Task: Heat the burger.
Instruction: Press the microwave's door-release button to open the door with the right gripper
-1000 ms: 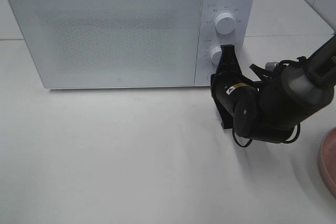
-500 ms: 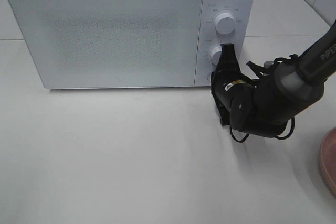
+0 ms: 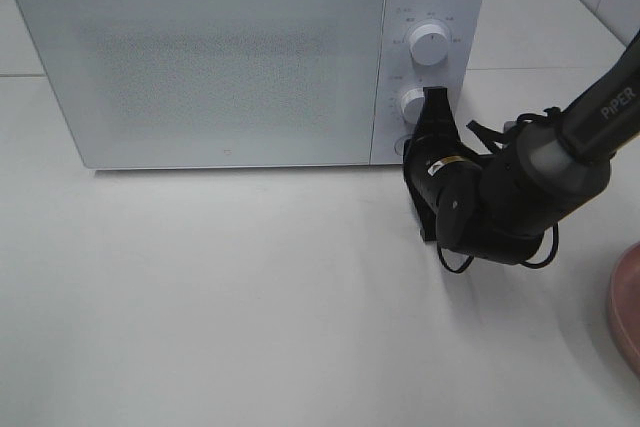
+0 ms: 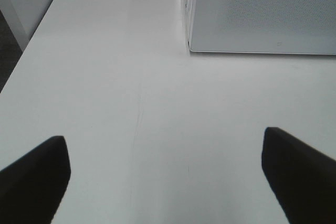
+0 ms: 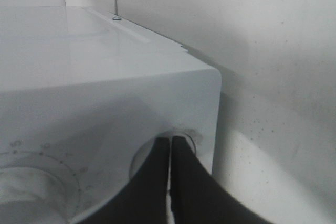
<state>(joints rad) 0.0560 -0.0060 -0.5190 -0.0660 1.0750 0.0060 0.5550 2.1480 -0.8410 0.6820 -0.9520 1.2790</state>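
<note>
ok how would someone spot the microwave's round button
On the white microwave, go down the right-hand strip past the upper knob and lower knob. The button sits at the bottom corner, flat rather than raised, the shut right pincer at it.

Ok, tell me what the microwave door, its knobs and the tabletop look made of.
Microwave door: likely glass or plastic, pale grey, with a fine dotted screen pattern. Knobs: apparently white plastic, smooth with a soft sheen. Tabletop: probably white laminate or stone, semi-gloss, faintly reflecting light.
</note>
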